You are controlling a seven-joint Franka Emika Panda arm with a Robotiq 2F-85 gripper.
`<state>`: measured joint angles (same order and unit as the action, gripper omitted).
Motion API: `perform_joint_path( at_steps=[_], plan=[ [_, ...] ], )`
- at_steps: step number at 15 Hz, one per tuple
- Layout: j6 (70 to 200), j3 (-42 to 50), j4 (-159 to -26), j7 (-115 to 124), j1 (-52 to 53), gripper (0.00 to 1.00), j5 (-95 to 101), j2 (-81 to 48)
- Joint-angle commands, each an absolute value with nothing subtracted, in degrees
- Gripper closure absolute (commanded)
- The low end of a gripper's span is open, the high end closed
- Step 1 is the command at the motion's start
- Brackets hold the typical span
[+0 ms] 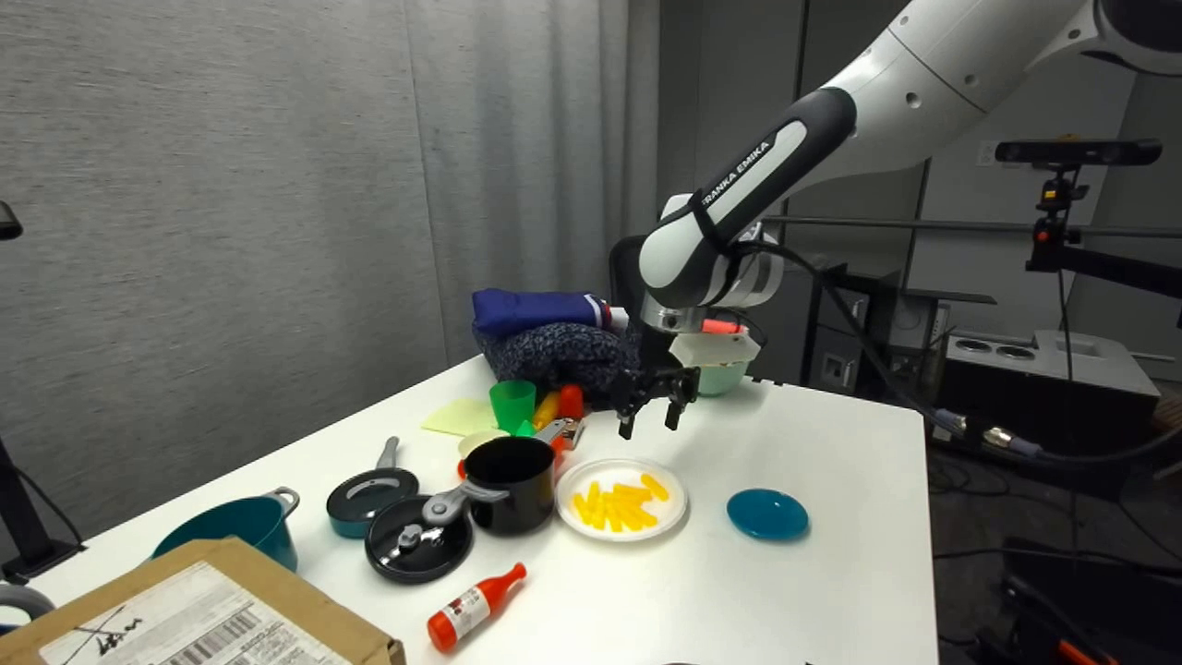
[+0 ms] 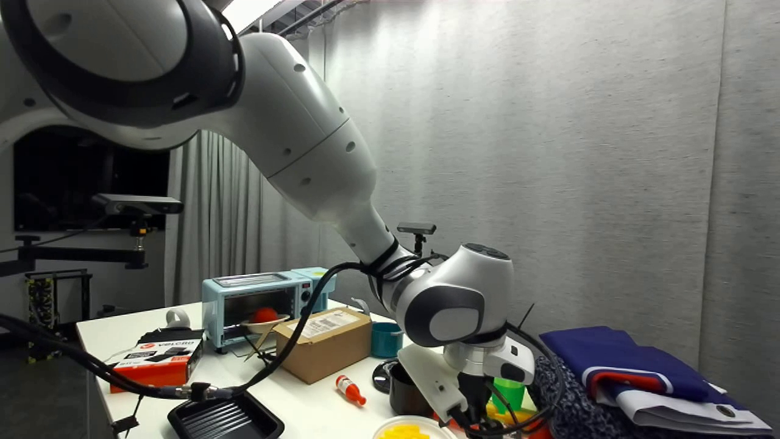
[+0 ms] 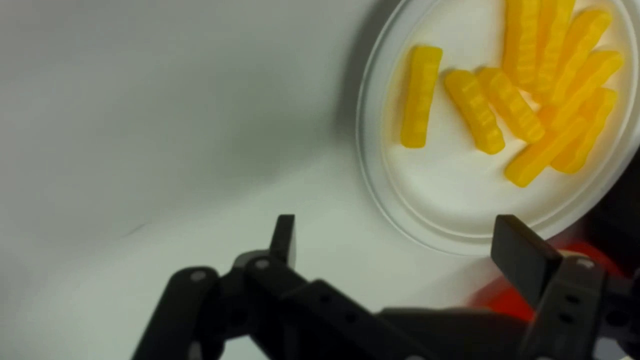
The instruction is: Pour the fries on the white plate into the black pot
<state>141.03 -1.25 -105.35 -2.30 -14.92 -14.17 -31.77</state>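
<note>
black pot [image 1: 524, 506]: sitting upright on the white table [image 1: 831, 591], inside's too dark to make out
white plate [image 1: 673, 513]: flat on the table just beside the pot, can't tell if the two touch
fries [image 1: 623, 510]: on the plate, mostly bunched up and overlapping, though the wrist view shows one lying off by itself close to the rim
gripper [image 1: 649, 426]: fingers spread well apart, pointing down over the table near the plate and the heap
teal dish [image 1: 767, 514]: on the table across the plate from the pot, apart from both
black lid [image 1: 420, 545]: knob up, near the pot
red bottle [image 1: 476, 608]: tipped on its side, near the lid
cardboard box [image 2: 326, 350]: further along, right by a teal pot [image 2: 386, 340] and a light-blue toaster oven [image 2: 212, 317]
</note>
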Motion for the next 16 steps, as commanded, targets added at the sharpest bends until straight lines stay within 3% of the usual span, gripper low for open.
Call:
perform_joint_path(
  at_steps=[1, 16],
  plan=[
    [137.1, -1.8, -97.7, -8.5, -16.8, 0.00, -15.9, -36.9],
    [119.4, -7.4, -84.4, -26.7, -24.9, 0.00, -26.9, -47.0]
  ],
)
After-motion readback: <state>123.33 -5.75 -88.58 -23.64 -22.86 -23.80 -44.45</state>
